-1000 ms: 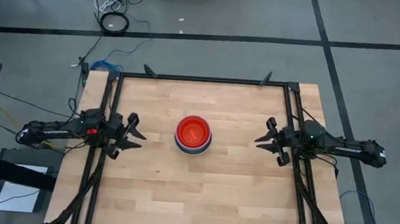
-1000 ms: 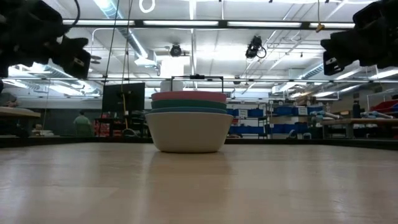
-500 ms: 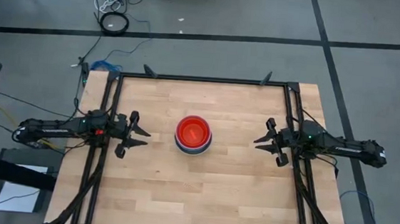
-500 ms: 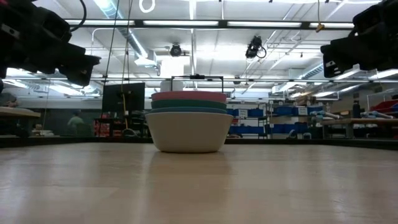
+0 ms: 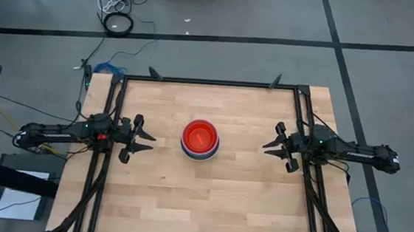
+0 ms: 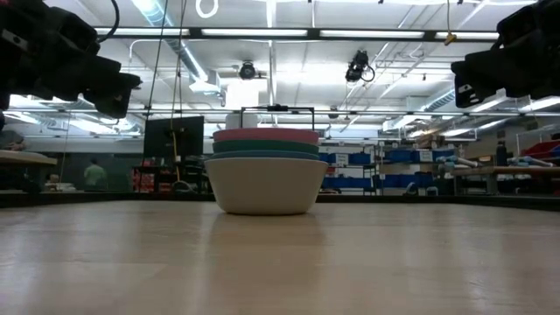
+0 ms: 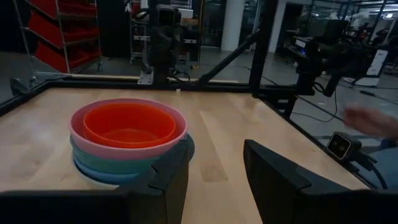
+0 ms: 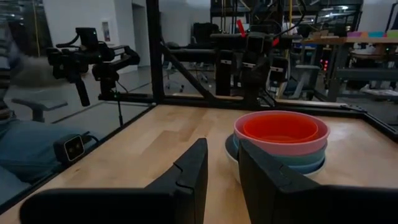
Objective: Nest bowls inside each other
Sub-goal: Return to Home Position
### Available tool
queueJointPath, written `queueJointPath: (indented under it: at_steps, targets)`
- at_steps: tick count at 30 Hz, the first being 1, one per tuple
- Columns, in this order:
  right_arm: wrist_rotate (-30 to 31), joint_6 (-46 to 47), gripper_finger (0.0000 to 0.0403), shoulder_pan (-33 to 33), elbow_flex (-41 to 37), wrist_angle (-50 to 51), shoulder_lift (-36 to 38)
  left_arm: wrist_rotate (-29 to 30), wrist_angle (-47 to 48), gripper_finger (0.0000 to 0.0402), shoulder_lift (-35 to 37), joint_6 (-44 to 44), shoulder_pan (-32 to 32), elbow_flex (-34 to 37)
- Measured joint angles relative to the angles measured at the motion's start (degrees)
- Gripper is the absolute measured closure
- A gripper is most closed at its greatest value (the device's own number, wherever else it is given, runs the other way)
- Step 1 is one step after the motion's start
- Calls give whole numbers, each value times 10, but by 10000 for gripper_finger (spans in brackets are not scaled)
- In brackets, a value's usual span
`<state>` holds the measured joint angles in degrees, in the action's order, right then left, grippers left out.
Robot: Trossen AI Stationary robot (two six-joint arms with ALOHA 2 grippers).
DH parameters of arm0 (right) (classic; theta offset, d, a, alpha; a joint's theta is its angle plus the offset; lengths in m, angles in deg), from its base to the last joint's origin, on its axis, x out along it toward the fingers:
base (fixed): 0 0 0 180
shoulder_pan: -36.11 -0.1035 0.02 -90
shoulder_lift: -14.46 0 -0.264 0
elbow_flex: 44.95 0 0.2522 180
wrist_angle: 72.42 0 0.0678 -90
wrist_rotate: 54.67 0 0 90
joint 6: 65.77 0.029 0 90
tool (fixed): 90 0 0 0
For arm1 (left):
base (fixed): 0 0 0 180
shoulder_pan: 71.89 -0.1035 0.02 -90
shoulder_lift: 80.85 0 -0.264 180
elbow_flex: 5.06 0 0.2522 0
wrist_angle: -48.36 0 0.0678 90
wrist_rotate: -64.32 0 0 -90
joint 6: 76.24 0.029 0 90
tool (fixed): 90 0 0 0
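Nested bowl stack (image 6: 264, 182), orange-red bowl (image 5: 200, 138) innermost, at table (image 5: 244, 208) centre; left gripper (image 5: 143, 135) and right gripper (image 5: 270, 146) released, empty, at opposite edges

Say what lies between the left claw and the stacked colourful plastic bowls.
Nothing: the high view shows only bare wooden table between left gripper and bowls.

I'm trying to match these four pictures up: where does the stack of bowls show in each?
High view: stack of bowls, picture's centre.
Low view: stack central, side-on.
Left wrist view: stack left of middle.
Right wrist view: stack right of middle.
Shared landmark: the wooden table under it.
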<state>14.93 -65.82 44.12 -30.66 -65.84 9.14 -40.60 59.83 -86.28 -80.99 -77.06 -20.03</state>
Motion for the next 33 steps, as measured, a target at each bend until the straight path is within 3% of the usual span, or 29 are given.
queueJointPath:
  at_steps: [33]
  targets:
    - [0, 0, 323, 0, 0, 0, 0, -1, -10, 238, 0, 0, 0, -2]
